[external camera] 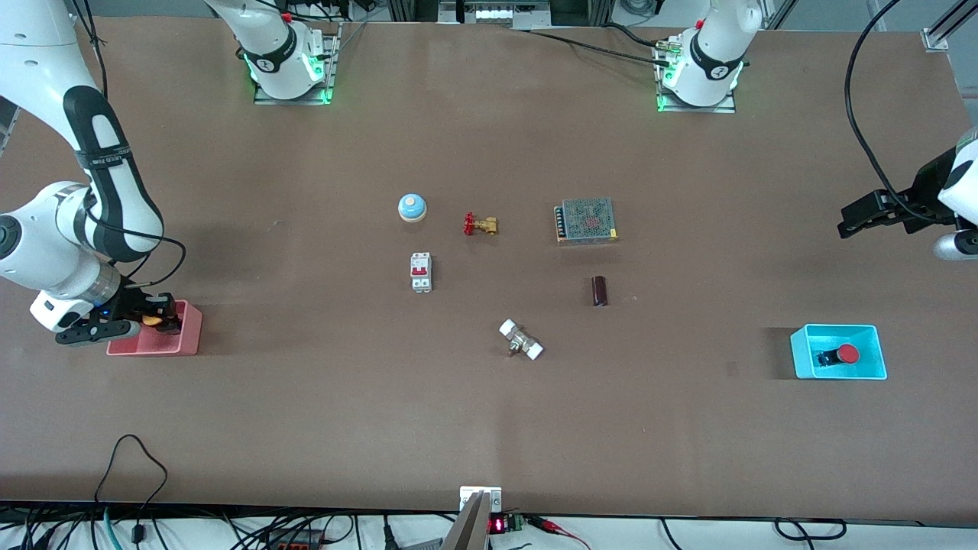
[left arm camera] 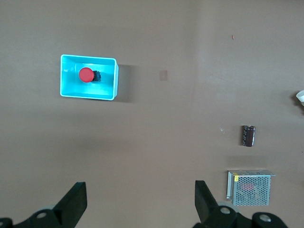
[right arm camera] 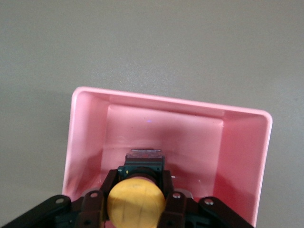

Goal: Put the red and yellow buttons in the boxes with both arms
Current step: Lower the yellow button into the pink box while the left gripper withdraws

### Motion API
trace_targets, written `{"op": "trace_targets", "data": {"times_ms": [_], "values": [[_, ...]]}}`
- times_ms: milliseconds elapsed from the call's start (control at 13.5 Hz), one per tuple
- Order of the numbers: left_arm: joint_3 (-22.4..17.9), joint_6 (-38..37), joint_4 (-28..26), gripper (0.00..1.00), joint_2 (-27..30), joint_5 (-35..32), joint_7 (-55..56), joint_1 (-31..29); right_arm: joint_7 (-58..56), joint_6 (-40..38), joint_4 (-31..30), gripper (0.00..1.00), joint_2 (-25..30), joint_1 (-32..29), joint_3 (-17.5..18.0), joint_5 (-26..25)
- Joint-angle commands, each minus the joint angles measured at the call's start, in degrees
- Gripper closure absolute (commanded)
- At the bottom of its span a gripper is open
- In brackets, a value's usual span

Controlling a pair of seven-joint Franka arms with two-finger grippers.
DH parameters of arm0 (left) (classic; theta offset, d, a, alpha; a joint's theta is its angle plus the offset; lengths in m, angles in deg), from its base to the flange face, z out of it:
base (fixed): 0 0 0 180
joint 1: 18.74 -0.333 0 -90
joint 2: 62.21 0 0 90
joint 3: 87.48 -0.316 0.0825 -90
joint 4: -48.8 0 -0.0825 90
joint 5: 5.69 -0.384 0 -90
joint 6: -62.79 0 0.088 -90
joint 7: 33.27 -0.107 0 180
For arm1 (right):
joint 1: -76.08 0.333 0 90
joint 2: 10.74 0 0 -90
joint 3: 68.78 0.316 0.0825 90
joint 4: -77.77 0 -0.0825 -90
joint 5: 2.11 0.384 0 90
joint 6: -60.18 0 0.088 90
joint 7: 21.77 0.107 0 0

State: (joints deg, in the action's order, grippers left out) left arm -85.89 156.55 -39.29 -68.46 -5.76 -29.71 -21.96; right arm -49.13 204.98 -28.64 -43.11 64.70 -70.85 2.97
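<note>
My right gripper point(external camera: 159, 315) is shut on the yellow button point(external camera: 153, 321) and holds it just over the pink box point(external camera: 189, 336) at the right arm's end of the table. In the right wrist view the fingers point(right arm camera: 108, 186) clamp the button's dark base, the yellow cap point(right arm camera: 136, 199) faces the camera, and the pink box point(right arm camera: 171, 102) lies open beneath. The red button point(external camera: 846, 354) lies on its side in the cyan box point(external camera: 802, 353) at the left arm's end. My left gripper point(external camera: 850, 218) is open and empty, raised above bare table. The left wrist view shows the cyan box point(left arm camera: 112, 78) and the red button point(left arm camera: 86, 74).
On the middle of the table are a blue-and-white bell point(external camera: 412, 207), a brass valve with a red handle point(external camera: 480, 224), a mesh-covered power supply point(external camera: 586, 220), a white breaker point(external camera: 421, 271), a dark cylinder point(external camera: 600, 291) and a white-ended fitting point(external camera: 521, 340).
</note>
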Motion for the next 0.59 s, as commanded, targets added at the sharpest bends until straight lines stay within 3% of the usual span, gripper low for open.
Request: {"op": "trace_targets", "data": {"times_ms": [0, 444, 519], "values": [[-0.01, -1.22, 1.34, 0.00, 0.01, 0.15, 0.48, -0.04, -1.29, 0.83, -0.73, 0.57, 0.47, -0.48, 0.22, 1.33], [-0.37, -1.48, 1.17, 0.00, 0.97, 1.82, -0.40, -1.09, -1.81, 0.92, -0.64, 0.39, 0.20, -0.48, 0.22, 1.33], [-0.10, -1.39, 1.17, 0.00, 0.97, 1.82, -0.31, -1.09, -1.82, 0.92, -0.55, 0.31, 0.20, -0.48, 0.22, 1.33]]}}
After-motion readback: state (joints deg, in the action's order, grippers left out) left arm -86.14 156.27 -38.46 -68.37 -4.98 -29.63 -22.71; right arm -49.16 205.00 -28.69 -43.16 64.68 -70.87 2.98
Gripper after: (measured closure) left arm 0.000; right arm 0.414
